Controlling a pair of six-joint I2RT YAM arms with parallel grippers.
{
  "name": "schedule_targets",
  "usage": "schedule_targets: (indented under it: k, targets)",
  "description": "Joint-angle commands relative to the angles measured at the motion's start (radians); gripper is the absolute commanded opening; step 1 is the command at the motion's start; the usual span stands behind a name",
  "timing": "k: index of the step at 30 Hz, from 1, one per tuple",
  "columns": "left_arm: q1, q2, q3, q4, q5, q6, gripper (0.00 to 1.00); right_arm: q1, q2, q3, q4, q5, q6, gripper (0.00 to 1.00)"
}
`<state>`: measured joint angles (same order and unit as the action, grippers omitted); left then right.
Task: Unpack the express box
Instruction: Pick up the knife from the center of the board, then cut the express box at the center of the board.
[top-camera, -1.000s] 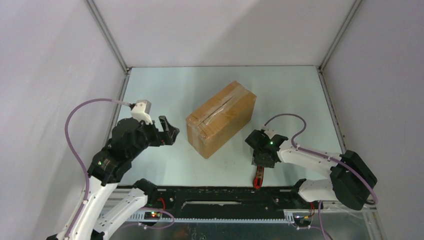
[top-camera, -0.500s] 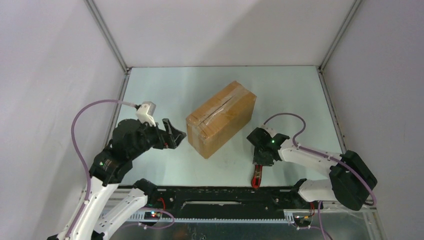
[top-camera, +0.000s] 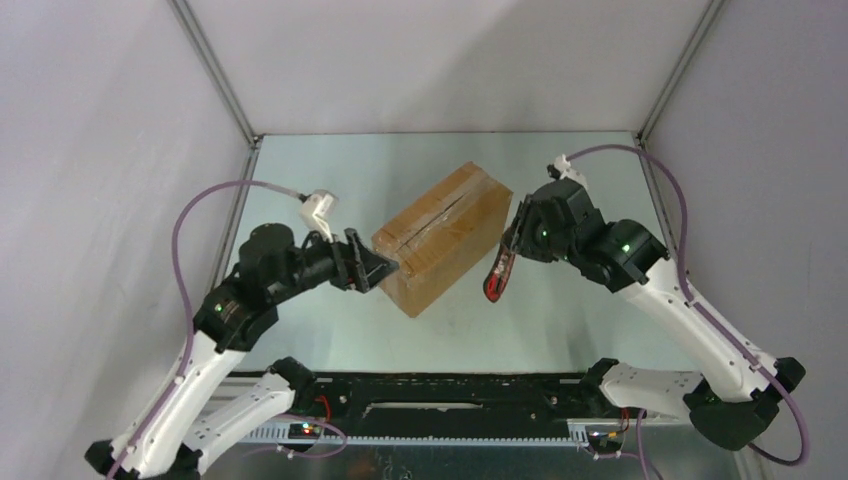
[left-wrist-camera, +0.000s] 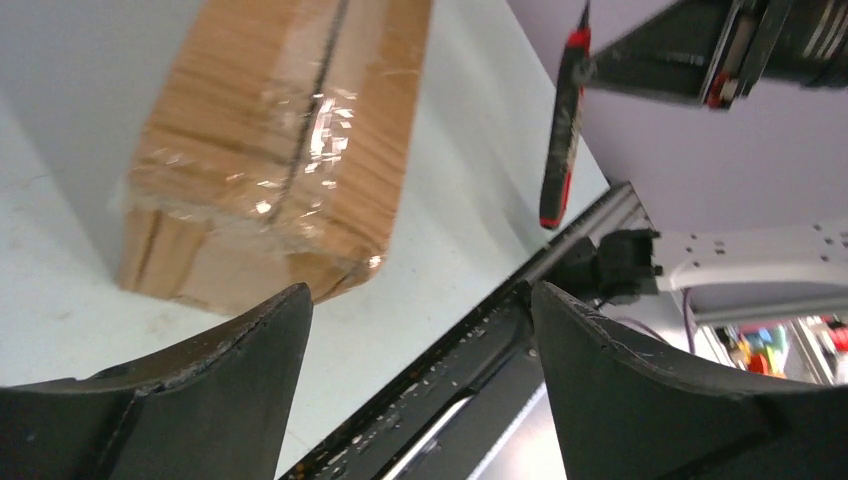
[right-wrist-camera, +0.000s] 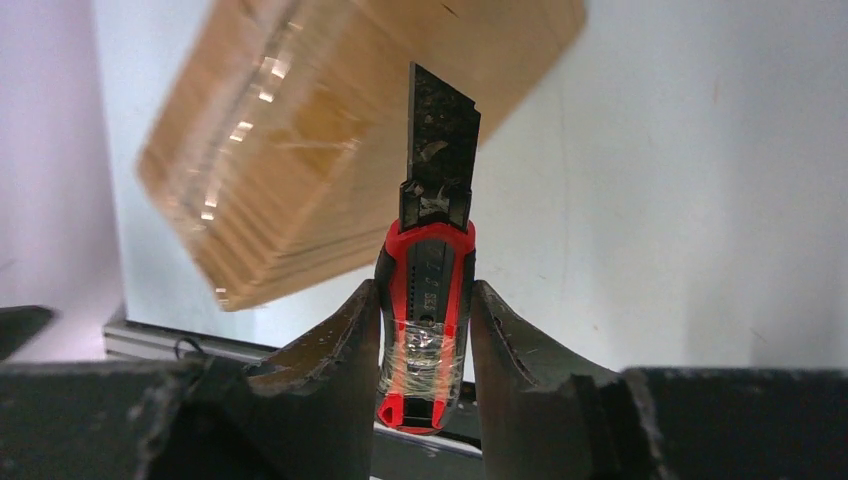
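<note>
Preparation for slitting the seam looks like the step in hand: the express box (top-camera: 440, 238) is sealed, its flaps down, so unpacking proper has not begun. It sits around the middle of the worktop (top-camera: 560, 330), turned on a diagonal, one short end toward the near-left corner and the other toward the far-right. The right tool (top-camera: 512, 240) is clamped on the red-and-black handle of a utility knife (top-camera: 497, 275) with its blade extended, held in the air just beside the box's right long side and clear of it. The left tool (top-camera: 375, 268) stands wide open with nothing between its fingers, right at the box's near short end; whether it touches the cardboard I cannot tell. Next, I judge, the left tool must go to the knife's handle, held up by the right tool, before the blade's tip is set on the seam, shallow enough to spare the contents. The box is brown corrugated cardboard, oblong, with glossy clear tape (top-camera: 445, 220) along the top flap seam and folding down over the near end; its corners look square.
</note>
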<state>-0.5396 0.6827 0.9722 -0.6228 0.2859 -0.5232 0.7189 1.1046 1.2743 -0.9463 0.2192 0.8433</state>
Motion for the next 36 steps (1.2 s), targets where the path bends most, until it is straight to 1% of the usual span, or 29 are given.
schedule_targets:
  k: [1, 2, 4, 7, 11, 15, 22, 25, 31, 36]
  targets:
    - [-0.121, 0.098, 0.11, 0.118, -0.035, -0.014, 0.84, 0.047, 0.093, 0.2, -0.061, 0.054, -0.013, 0.0]
    - [-0.161, 0.125, 0.13, 0.124, -0.066, -0.009, 0.84, 0.065, 0.116, 0.247, -0.059, 0.061, -0.012, 0.0]
    - [-0.206, 0.176, 0.162, 0.132, -0.108, 0.004, 0.84, 0.1, 0.151, 0.327, -0.056, 0.067, -0.012, 0.0]
    - [-0.23, 0.232, 0.179, 0.179, -0.12, 0.0, 0.82, 0.134, 0.199, 0.438, -0.06, 0.074, -0.015, 0.0]
    - [-0.252, 0.289, 0.189, 0.245, -0.103, -0.012, 0.81, 0.158, 0.241, 0.505, -0.056, 0.072, -0.011, 0.0]
    - [-0.266, 0.315, 0.197, 0.284, -0.094, -0.023, 0.81, 0.168, 0.256, 0.523, -0.035, 0.072, -0.001, 0.0]
    - [-0.272, 0.337, 0.167, 0.356, -0.023, -0.065, 0.76, 0.172, 0.29, 0.547, -0.022, 0.077, 0.0, 0.0]
    - [-0.273, 0.338, 0.161, 0.388, 0.016, -0.089, 0.76, 0.171, 0.303, 0.561, -0.027, 0.086, -0.006, 0.0]
    - [-0.273, 0.366, 0.167, 0.366, 0.031, -0.089, 0.68, 0.172, 0.301, 0.566, -0.014, 0.078, -0.009, 0.0]
    - [-0.273, 0.39, 0.171, 0.338, 0.029, -0.079, 0.64, 0.175, 0.304, 0.583, -0.01, 0.077, -0.013, 0.0]
